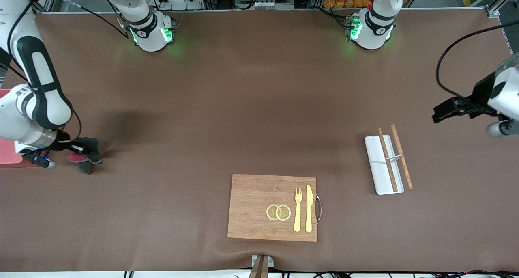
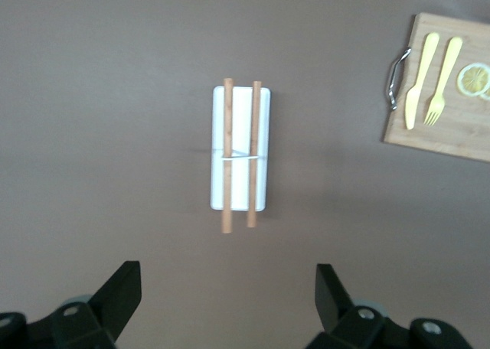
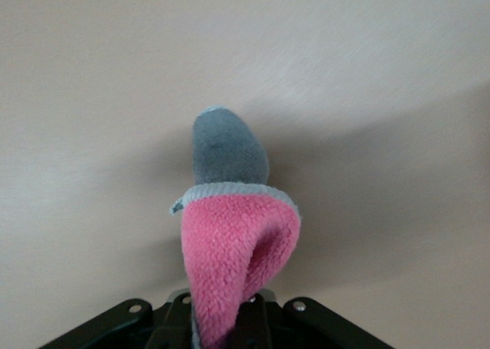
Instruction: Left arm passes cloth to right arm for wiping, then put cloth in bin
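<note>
Front view: right gripper (image 1: 87, 158), lower left of frame, clenched on pink-and-grey fleece cloth (image 3: 233, 242) beside pink plastic bin (image 1: 9, 156); left gripper (image 2: 228, 299) moved, jaws released, high over table beyond white tray (image 2: 240, 148); next calls for carrying cloth over bin & dropping

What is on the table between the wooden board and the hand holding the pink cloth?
Nothing: in the front view only bare brown table lies between the wooden board and the right gripper.

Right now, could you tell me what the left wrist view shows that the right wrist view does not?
Only the left wrist view shows the white tray with two chopsticks across it, the cutting board bearing a knife, fork and lemon slices, and the open left gripper above the table. Only the right wrist view shows the pink and grey cloth clamped in the right gripper. Both share the brown table.
</note>
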### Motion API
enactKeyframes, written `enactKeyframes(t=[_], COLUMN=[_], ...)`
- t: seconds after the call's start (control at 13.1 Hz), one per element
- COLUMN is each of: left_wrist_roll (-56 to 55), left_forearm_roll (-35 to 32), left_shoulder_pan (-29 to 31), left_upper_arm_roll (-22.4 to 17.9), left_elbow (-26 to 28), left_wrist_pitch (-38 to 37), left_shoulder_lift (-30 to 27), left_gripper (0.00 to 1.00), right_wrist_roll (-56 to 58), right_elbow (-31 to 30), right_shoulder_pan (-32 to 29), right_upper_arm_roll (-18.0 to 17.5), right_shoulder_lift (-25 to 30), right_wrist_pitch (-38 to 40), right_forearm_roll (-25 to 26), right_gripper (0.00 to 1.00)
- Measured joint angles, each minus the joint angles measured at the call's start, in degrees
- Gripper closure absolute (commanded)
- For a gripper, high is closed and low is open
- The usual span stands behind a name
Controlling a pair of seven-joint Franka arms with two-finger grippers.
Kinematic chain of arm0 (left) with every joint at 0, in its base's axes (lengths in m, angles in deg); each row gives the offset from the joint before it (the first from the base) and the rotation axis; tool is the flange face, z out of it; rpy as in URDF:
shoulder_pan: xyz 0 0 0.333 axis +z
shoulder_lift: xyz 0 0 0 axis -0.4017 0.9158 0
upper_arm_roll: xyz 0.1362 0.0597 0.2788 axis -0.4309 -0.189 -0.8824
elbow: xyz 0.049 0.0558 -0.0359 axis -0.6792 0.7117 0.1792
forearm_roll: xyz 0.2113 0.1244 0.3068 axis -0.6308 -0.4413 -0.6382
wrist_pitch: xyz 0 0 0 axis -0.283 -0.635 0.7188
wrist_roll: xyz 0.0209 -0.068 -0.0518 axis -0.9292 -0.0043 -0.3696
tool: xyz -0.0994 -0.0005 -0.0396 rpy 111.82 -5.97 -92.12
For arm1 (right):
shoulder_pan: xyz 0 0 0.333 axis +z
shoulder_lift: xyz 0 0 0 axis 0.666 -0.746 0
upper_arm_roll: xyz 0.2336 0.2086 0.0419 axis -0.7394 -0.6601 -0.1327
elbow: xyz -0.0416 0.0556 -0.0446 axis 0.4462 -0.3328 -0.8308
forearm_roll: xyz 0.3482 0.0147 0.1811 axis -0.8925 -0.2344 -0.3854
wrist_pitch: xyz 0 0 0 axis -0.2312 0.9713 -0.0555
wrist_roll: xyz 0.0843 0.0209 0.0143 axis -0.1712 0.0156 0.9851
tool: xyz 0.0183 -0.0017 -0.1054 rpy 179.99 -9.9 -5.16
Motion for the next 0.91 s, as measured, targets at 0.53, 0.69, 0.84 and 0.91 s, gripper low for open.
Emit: enactKeyframes(t=[0.53, 0.69, 0.84, 0.91], left_wrist_roll=[1.6, 1.6, 1.6, 1.6], left_forearm_roll=[0.9, 0.9, 0.9, 0.9], left_shoulder_pan=[-1.1, -1.6, -2.1, -2.2], left_upper_arm_roll=[-2.0, -3.0, -3.7, -3.9], left_elbow=[5.5, 6.9, 8.4, 8.9], left_wrist_pitch=[-0.1, -0.1, -0.1, -0.1], left_shoulder_lift=[-5.3, -6.4, -7.4, -7.7], left_gripper=[0.0, 0.0, 0.0, 0.0], right_wrist_roll=[-15.7, -24.2, -32.4, -36.3], right_elbow=[1.0, 0.5, 0.0, -0.3], right_shoulder_pan=[5.8, 9.5, 13.4, 15.2], right_upper_arm_roll=[-1.1, -1.3, -1.5, -1.6], right_shoulder_lift=[-1.0, -1.0, -0.9, -0.7], right_wrist_pitch=[1.3, 1.3, 1.3, 1.3], right_forearm_roll=[2.9, 2.9, 2.9, 2.7], right_gripper=[1.0, 1.0, 1.0, 1.0])
